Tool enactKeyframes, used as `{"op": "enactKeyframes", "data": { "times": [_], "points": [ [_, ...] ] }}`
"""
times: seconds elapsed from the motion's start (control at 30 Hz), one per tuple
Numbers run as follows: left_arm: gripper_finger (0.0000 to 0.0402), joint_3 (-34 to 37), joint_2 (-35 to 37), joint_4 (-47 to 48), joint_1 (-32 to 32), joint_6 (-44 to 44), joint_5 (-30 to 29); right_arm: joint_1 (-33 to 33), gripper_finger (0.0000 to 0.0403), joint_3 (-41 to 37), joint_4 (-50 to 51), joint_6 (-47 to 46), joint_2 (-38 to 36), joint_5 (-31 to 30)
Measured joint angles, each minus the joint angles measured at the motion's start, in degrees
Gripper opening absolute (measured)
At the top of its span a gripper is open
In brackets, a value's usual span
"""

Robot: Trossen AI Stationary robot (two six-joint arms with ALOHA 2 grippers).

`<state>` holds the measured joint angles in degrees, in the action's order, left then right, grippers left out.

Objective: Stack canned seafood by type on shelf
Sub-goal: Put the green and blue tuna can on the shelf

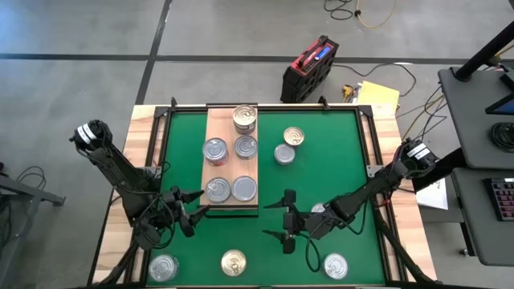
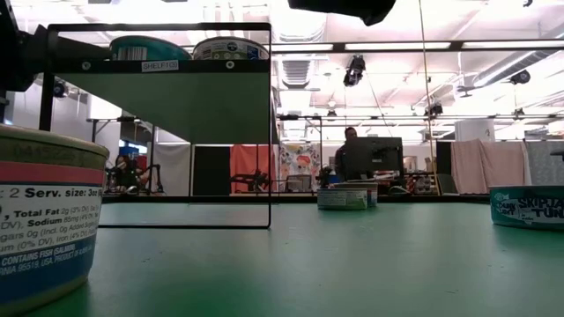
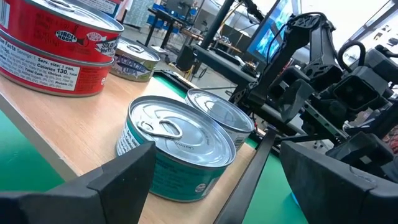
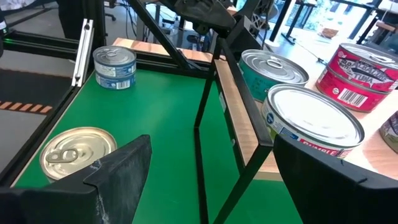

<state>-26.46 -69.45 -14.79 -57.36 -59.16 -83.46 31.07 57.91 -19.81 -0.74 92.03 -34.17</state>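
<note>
Dark and spread apart, my left gripper (image 1: 186, 215) empty beside the pale wooden shelf (image 1: 218, 127), where several round silver-lidded tins (image 1: 218, 189) sit. My right gripper (image 1: 287, 219), also apart, partly hides a tin (image 1: 319, 209) on green mat (image 1: 329, 168).

Wooden shelf (image 1: 221, 128) w/ several tins (image 1: 245, 119), several more on mat

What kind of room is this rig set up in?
Probably a robotics lab or workshop: concrete floor with loose cables, a red toolbox behind the green table mat, and desks with monitors under strip lighting.
</note>
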Motion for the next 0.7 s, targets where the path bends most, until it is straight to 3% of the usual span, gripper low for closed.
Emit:
{"op": "enactKeyframes", "data": {
  "times": [0.7],
  "points": [
    [0.0327, 0.0, 0.1, -0.2, 0.0, 0.1, 0.0, 0.0, 0.0329, -0.1, 0.0, -0.1, 0.0, 0.0]
  ]
}}
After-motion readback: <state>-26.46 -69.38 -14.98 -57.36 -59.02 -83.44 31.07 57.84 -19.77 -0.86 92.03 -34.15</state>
